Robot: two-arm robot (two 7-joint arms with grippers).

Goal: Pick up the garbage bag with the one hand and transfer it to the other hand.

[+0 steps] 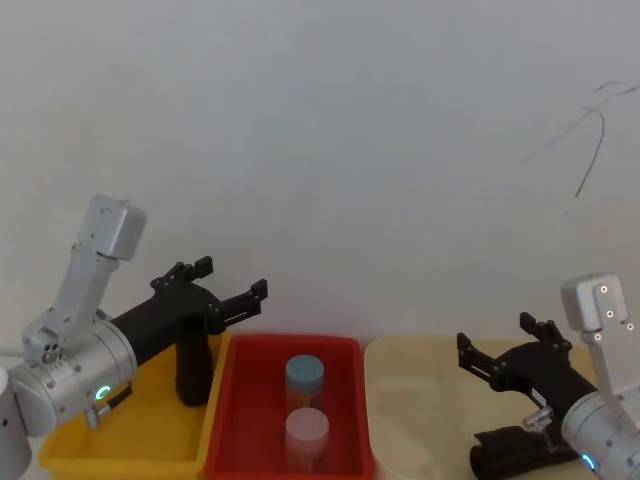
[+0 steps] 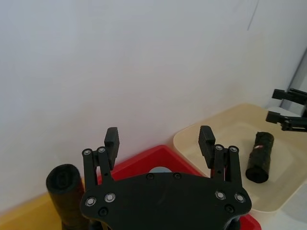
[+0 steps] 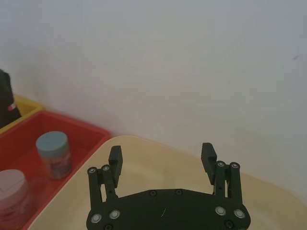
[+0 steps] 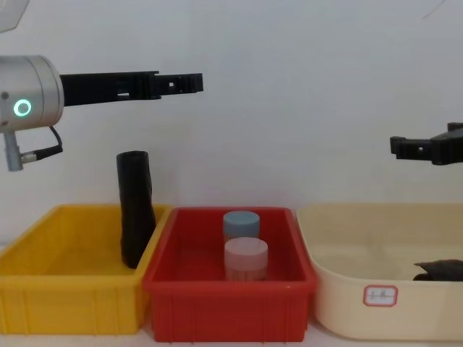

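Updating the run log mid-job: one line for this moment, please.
left gripper open, empty, raised above garbage bag | garbage bag standing in yellow bin | right gripper open, empty, over beige tub | handover not started

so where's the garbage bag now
In the chest view the garbage bag stands on end in the yellow bin on the robot's left, by the red bin, beneath the left tool.

Bright, even light on wall (image 1: 300, 120); soft shadows; black roll in beige tub (image 4: 340, 303), approx 4 o'clock; green ring (image 4: 22, 108) glows.
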